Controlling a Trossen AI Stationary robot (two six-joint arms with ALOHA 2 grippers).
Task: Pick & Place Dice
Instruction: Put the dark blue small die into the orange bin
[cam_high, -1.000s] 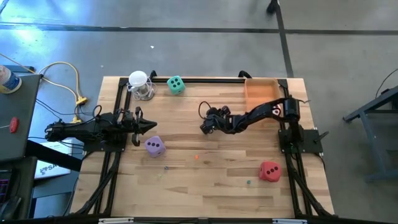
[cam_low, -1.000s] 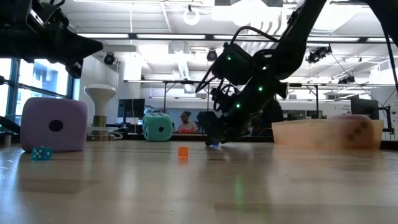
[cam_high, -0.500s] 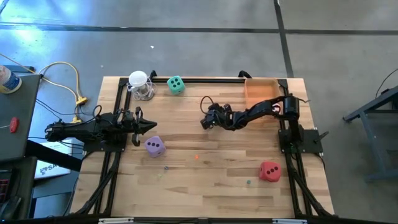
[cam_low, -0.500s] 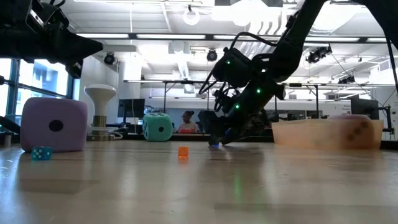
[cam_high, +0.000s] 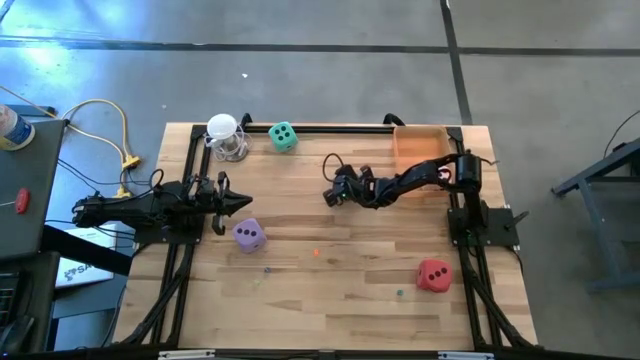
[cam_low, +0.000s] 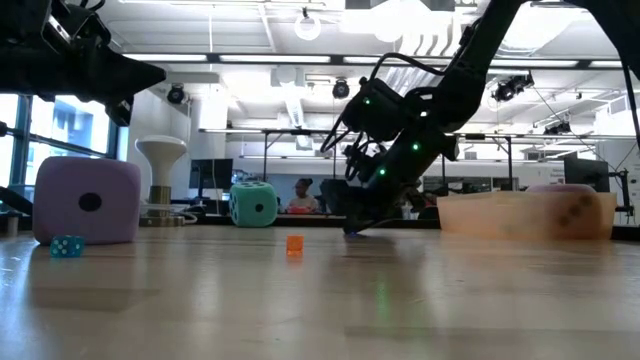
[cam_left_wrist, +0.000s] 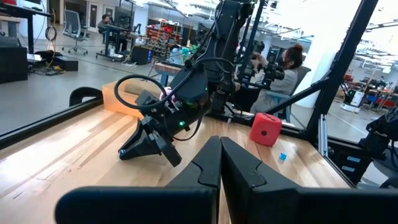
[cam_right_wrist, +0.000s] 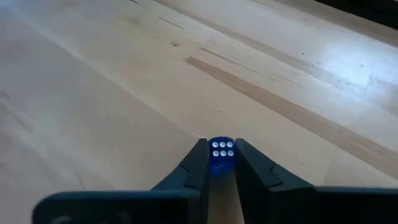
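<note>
The right gripper (cam_right_wrist: 222, 160) is down at the table's middle, its fingers clamped on a tiny blue die (cam_right_wrist: 221, 151) showing six white pips. The left gripper (cam_high: 222, 203), fingers together, waits at the left beside the purple die (cam_high: 248, 235). Green die (cam_high: 283, 137) far left, red die (cam_high: 433, 275) near right

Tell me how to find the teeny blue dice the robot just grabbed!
Start at the peach plastic bin in the wooden table's far right corner and follow the dark right arm toward the middle. Its fingers pinch a tiny blue die showing six white dots. The foam dice, like the mint green one, are far bigger.
</note>
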